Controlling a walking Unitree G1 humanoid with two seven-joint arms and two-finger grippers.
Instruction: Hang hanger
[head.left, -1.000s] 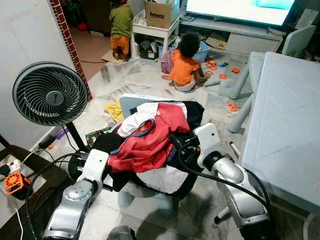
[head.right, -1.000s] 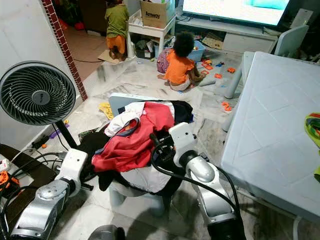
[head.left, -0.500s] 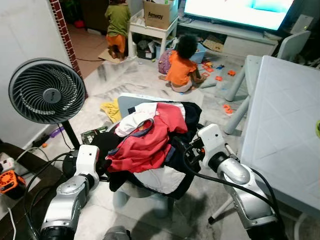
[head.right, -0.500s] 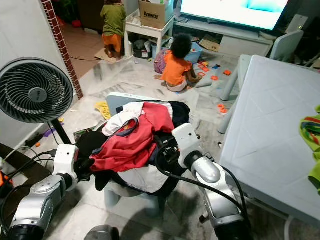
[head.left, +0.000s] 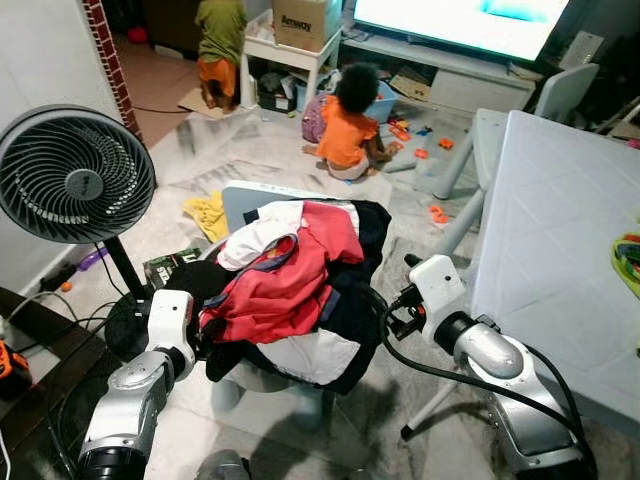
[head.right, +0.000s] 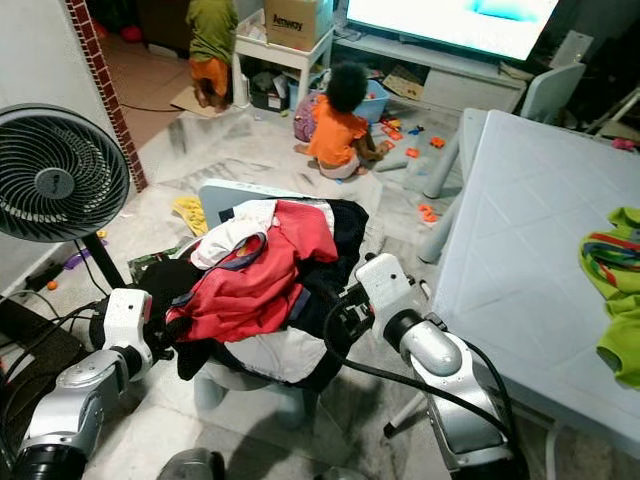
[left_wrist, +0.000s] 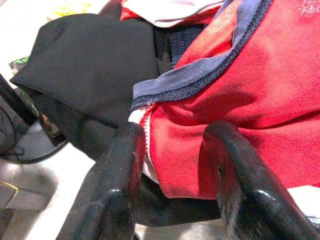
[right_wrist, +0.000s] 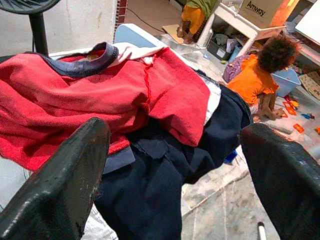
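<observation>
Clothes pile (head.left: 290, 285): heaped on a pale blue chair (head.left: 243, 198) standing on the floor; a red garment (head.left: 285, 290) lies on top, with white, black and dark navy pieces under and around it.
Hanger: cannot be made out among the clothes.
Left pincer (left_wrist: 175, 165): at the pile's left edge, fingers (left_wrist: 112, 180) spread apart, released, their tips touching the red garment's hem just beside its blue collar band; black cloth lies beside that.
Right pincer (right_wrist: 172, 165): at the pile's right edge, fingers (right_wrist: 60, 185) wide apart, released, grasping nothing, pointed across the navy cloth and the red garment.
Fan (head.left: 72, 178): black, on a stand, left of the chair, near the wall.
Bench (head.left: 560, 250): pale, to the robot's right, well apart from the chair; a green garment (head.right: 612, 285) lies at its right edge.
People: one in an orange top (head.left: 347, 125) sits on the floor among scattered toys; another in a green top (head.left: 218, 40) stands beyond, by a white shelf carrying a cardboard box (head.left: 302, 20).
</observation>
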